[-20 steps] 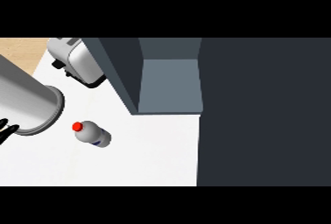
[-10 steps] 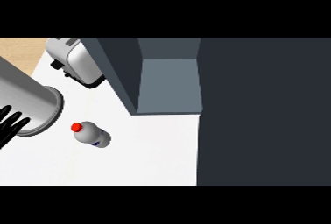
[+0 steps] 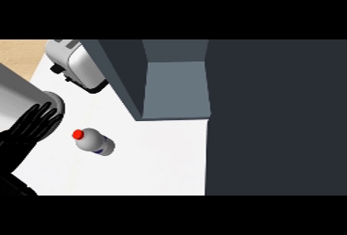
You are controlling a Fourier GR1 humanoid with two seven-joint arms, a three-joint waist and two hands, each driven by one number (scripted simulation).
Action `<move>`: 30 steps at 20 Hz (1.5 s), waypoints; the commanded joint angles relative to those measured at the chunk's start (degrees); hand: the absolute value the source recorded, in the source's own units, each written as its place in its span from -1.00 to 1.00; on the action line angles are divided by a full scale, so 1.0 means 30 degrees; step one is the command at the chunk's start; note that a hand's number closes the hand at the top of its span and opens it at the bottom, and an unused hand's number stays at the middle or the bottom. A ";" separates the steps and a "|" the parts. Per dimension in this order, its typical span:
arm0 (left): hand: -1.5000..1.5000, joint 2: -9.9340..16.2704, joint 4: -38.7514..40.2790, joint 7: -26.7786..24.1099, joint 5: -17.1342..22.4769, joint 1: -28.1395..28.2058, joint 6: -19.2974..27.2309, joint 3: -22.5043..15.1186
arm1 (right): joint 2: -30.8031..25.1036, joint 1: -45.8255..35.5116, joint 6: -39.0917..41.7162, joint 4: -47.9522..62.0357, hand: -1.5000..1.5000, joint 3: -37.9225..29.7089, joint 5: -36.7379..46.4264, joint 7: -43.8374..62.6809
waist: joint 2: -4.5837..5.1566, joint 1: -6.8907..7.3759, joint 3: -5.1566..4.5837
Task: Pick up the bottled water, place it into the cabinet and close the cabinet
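My left hand (image 3: 30,131) was released, fingers straight, just left of the bottle (image 3: 95,142). The bottle stood upright on the white worktop (image 3: 163,160), red cap up, below the open cabinet (image 3: 173,89), near a toaster (image 3: 80,68).

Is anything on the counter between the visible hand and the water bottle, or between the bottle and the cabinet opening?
Nothing visible. The open left hand sits just left of the water bottle, bare counter between. Bare counter also runs to the cabinet.
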 commanded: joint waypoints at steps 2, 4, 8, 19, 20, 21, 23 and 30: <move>-1.00 -0.0327 0.3325 -0.2795 -0.3029 -0.2170 -0.0231 -0.0255 | -0.0253 0.2083 0.0438 -0.2550 -1.00 0.0040 -0.0217 -0.0089 | 0.0005 -0.0107 0.0001; -1.00 -0.1539 0.3318 -0.4284 -0.4709 -0.1413 0.0678 -0.1011 | -0.0283 0.2847 0.0588 -0.3099 -1.00 0.0410 0.0040 -0.0468 | -0.0010 -0.0211 -0.0017; -1.00 -0.1439 0.6286 -0.6620 -0.6108 -0.2422 0.1565 -0.1298 | -0.0255 0.3375 0.0765 -0.3039 -1.00 0.0824 0.0242 -0.1115 | 0.0030 -0.0330 -0.0034; -1.00 -0.1207 1.2314 -1.0944 -0.7913 -0.4327 0.2451 -0.3004 | -0.0706 0.3541 0.1157 -0.1864 -1.00 0.0494 0.0459 -0.2533 | 0.0151 -0.0467 -0.0059; -1.00 -0.1036 1.2128 -1.1443 -0.7755 -0.3865 0.1693 -0.3235 | -0.0865 0.4139 0.1386 -0.2477 -1.00 0.0943 0.0242 -0.2383 | 0.0125 -0.0530 -0.0080; -1.00 -0.0682 1.2490 -1.1304 -0.7646 -0.3789 0.1036 -0.3393 | -0.0696 0.4410 0.1232 -0.2405 -1.00 0.0958 0.0480 -0.2667 | 0.0107 -0.0564 -0.0078; -1.00 -0.1578 1.3089 -1.1785 -0.8041 -0.3998 0.1784 -0.4048 | -0.1012 0.4047 0.1519 -0.1823 -1.00 0.0297 -0.0083 -0.2865 | 0.0160 -0.0487 -0.0066; -1.00 -0.1911 1.5028 -1.2441 -0.7285 -0.5091 0.2064 -0.4189 | -0.1075 0.4861 0.1707 -0.2194 -1.00 0.0624 0.0223 -0.3354 | 0.0228 -0.0697 -0.0106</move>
